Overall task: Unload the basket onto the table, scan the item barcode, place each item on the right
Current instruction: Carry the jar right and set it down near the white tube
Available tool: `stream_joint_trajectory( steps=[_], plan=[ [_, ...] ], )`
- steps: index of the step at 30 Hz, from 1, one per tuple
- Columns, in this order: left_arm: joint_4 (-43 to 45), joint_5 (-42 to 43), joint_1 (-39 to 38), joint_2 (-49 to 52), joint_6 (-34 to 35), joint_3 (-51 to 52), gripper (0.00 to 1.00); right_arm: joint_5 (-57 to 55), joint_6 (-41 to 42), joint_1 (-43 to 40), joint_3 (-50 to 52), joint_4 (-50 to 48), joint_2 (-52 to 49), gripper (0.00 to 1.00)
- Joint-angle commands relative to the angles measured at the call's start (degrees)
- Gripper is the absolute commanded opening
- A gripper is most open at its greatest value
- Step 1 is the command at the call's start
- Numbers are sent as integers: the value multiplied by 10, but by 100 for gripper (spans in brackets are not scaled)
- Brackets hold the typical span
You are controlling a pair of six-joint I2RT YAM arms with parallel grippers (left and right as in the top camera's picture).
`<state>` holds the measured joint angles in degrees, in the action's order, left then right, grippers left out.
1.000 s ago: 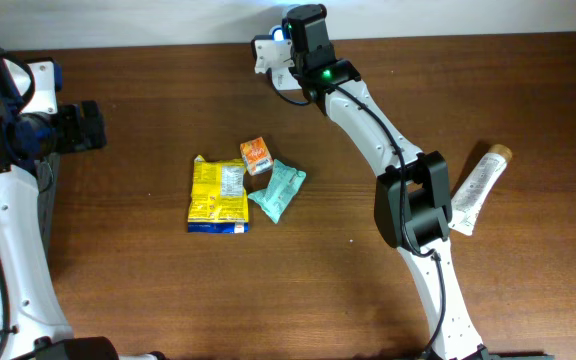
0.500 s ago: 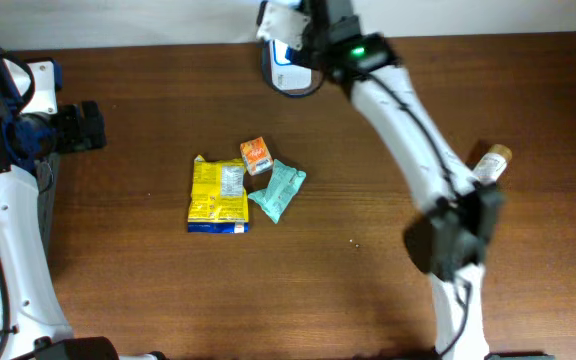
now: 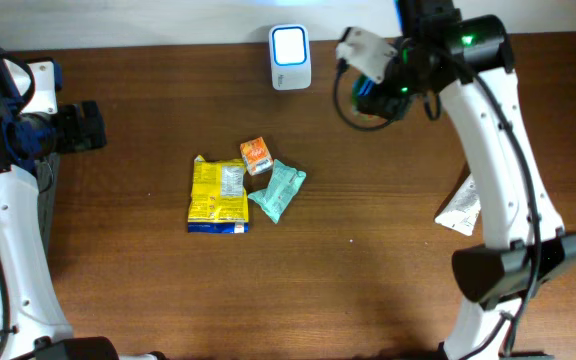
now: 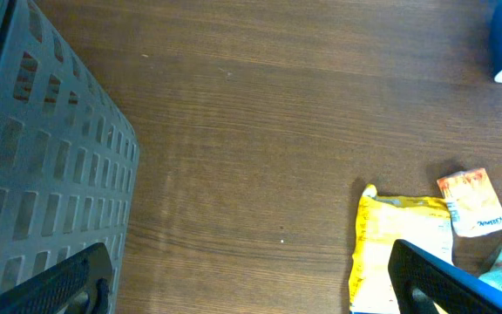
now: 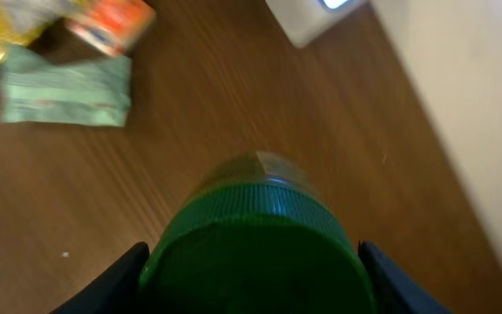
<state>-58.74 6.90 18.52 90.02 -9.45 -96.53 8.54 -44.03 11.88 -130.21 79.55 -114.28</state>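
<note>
The scanner [image 3: 290,57], a small white box with a lit blue face, stands at the table's back edge; its corner also shows in the right wrist view [image 5: 316,13]. My right gripper [image 3: 376,85] hangs to the right of it, shut on a round green-capped container [image 5: 255,240] that fills the space between both fingers. From above the container [image 3: 374,100] shows as a dark green ring. My left gripper [image 3: 83,127] waits at the far left, open with nothing between its fingers [image 4: 68,279], above bare wood.
A yellow packet [image 3: 218,193], a small orange box [image 3: 256,155] and a teal pouch [image 3: 277,190] lie together mid-table. A white tube [image 3: 460,208] lies at the right, partly under the right arm. A grey slatted basket [image 4: 33,174] stands at the left.
My right arm has swung from over the scanner to its right, carrying the green-capped container. The scanner is now uncovered. The left arm has not moved.
</note>
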Motion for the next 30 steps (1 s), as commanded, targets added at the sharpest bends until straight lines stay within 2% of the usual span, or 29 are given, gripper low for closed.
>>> stream_joint_trajectory(
  steps=[1,7,12,16,19,23,25,27,29,30],
  plan=[
    [1,4,3,4,-9,-2,99,3,71,-76,51,-16,-31,50],
    [1,4,3,4,-9,-2,99,-6,82,-158,145,-80,-73,49],
    [1,4,3,4,-9,-2,99,-117,139,-198,225,-207,-84,50],
    [1,4,3,4,-9,-2,99,-160,182,-216,260,-275,-85,50],
    [1,4,3,4,-9,-2,99,-158,211,-230,276,-311,-85,52],
    [1,4,3,4,-9,-2,99,-77,232,-259,286,-318,-87,54],
    [1,4,3,4,-9,-2,99,-70,236,-264,286,-317,-87,62],
    [1,4,3,4,-9,-2,99,-70,236,-265,286,-314,-87,77],
    [1,4,3,4,-9,-2,99,-70,236,-265,286,-311,-87,98],
    [1,4,3,4,-9,-2,99,-70,236,-265,286,-311,-87,98]
  ],
)
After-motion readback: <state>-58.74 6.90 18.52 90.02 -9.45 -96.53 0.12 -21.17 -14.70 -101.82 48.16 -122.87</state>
